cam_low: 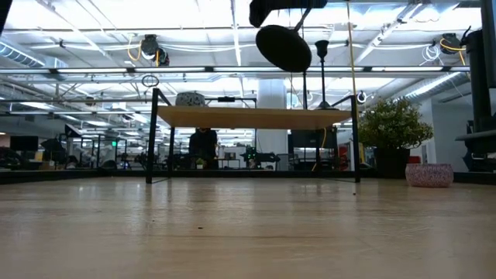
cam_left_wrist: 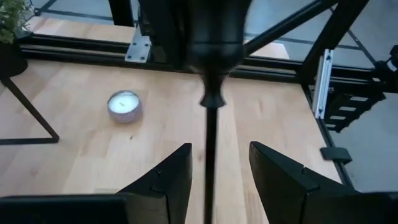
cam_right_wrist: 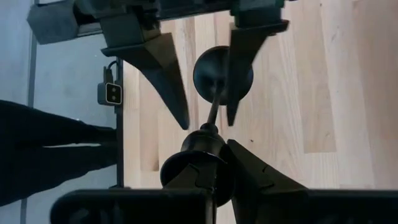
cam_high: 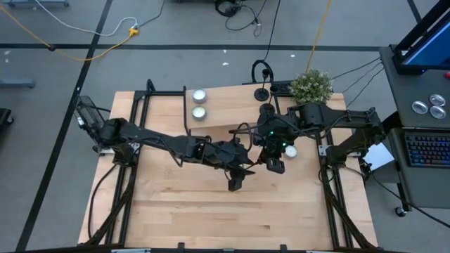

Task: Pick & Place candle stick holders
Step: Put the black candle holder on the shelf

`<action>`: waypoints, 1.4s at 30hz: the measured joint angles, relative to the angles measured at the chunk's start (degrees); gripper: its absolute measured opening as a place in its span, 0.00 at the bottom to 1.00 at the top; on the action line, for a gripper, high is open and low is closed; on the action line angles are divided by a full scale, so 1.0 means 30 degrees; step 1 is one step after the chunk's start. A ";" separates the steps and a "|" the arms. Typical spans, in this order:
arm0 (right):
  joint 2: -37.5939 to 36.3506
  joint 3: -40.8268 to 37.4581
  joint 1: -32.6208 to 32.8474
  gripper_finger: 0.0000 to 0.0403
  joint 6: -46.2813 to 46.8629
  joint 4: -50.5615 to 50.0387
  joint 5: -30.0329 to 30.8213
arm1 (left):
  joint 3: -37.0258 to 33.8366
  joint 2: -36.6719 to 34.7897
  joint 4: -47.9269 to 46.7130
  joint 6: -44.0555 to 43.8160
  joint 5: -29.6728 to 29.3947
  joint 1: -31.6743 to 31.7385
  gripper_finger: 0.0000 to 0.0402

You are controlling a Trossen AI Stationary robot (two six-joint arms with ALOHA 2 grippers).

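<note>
A matte-black candle stick holder (cam_right_wrist: 210, 112) hangs in the air over the middle of the table, its disc base (cam_low: 283, 46) well above the wood. My right gripper (cam_right_wrist: 214, 177) is shut on its cup end. My left gripper (cam_left_wrist: 219, 163) is open, one finger on either side of the thin stem (cam_left_wrist: 210, 143), with a gap showing on both sides. In the high view the two grippers meet at the table's centre, the left (cam_high: 241, 174) and the right (cam_high: 273, 164). A second black holder (cam_high: 261, 91) stands by its base on the raised shelf. My right gripper pinches the holder's cup end (cam_right_wrist: 200, 148) between its two fingers. The stem runs on from the fingers, along them, to the disc base (cam_right_wrist: 219, 70) at the far end. The holder is lifted clear of the table.
A raised wooden shelf (cam_high: 225, 105) at the table's far side carries two tealights (cam_high: 199, 102). A third tealight (cam_left_wrist: 124, 106) lies on the table right of the grippers. A potted plant (cam_high: 311, 86) stands at the far right. Black frame rails (cam_high: 330, 169) run along both sides.
</note>
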 joint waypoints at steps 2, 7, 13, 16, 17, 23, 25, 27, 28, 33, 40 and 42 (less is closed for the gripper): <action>0.0000 0.0000 0.0000 0.02 -0.0016 0.0012 -0.0070 | 0.0008 0.0181 0.0523 -0.0025 -0.0154 0.0014 0.41; -0.0007 0.0000 0.0000 0.02 -0.0085 -0.0015 -0.0483 | 0.0015 0.0240 0.0542 -0.0740 -0.0176 0.0217 0.41; -0.0015 -0.0004 0.0000 0.02 -0.0293 -0.0121 -0.0480 | 0.0015 0.0240 0.0558 -0.1444 -0.0148 0.0306 0.38; -0.0015 -0.0007 0.0000 0.02 -0.0354 -0.0160 -0.0478 | 0.0015 0.0240 0.0565 -0.1586 0.0011 0.0306 0.31; -0.0015 -0.0007 0.0000 0.02 -0.0363 -0.0153 -0.0475 | 0.0015 0.0240 0.0565 -0.1608 0.0168 0.0306 0.28; -0.0022 -0.0007 -0.0007 0.02 -0.0507 -0.0168 -0.0489 | 0.0015 0.0240 0.1001 -0.2198 0.0535 0.0414 0.05; -0.0022 -0.0007 -0.0007 0.02 -0.0529 -0.0149 -0.0538 | 0.0015 0.0232 0.1012 -0.2222 0.0577 0.0430 0.04; -0.0022 -0.0007 -0.0002 0.02 -0.0567 -0.0147 -0.0512 | 0.0015 0.0232 0.1011 -0.2556 0.0660 0.0464 0.05; -0.0022 -0.0007 -0.0007 0.02 -0.0573 -0.0153 -0.0505 | 0.0015 0.0232 0.1000 -0.2705 0.0656 0.0478 0.05; -0.0022 -0.0007 -0.0007 0.10 -0.0565 -0.0146 -0.0233 | 0.0015 0.0232 0.1031 -0.3537 0.0902 0.0503 0.04; -0.0022 -0.0015 -0.0007 0.11 -0.0507 -0.0051 -0.0214 | 0.0015 0.0232 0.0995 -0.3728 0.0888 0.0510 0.04; -0.0022 -0.0015 -0.0007 0.10 -0.0510 0.0064 -0.0243 | 0.0015 0.0232 0.0980 -0.3725 0.0863 0.0510 0.04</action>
